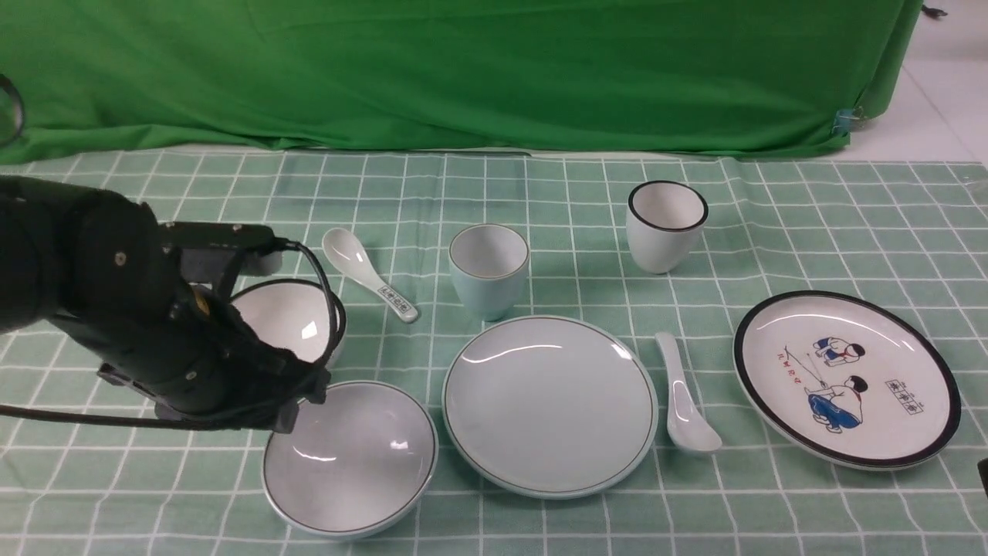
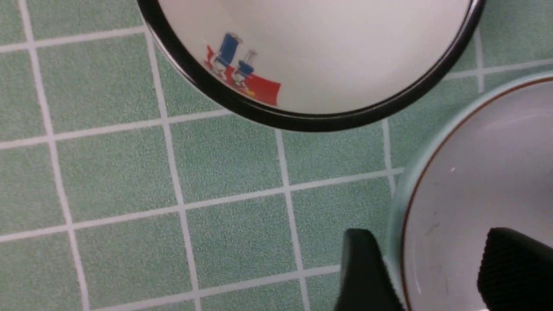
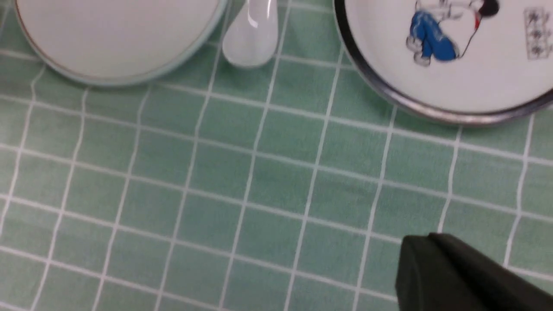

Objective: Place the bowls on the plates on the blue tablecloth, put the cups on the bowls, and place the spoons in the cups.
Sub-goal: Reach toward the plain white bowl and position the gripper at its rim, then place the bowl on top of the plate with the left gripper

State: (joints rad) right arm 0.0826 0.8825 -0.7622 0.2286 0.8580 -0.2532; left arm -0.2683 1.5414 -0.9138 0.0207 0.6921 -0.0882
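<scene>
Where the left arm crosses the front view, it hides part of the white black-rimmed bowl (image 1: 289, 316). The left gripper (image 2: 427, 242) is spread astride the rim of the blue-grey bowl (image 1: 351, 455) — one finger inside, one outside. Both glazed bowls sit directly on the checked tablecloth (image 1: 540, 193), the blue-grey one just beside the pale blue plate (image 1: 549, 405). For the right gripper (image 3: 458, 268), only a dark edge shows — it is shut.
</scene>
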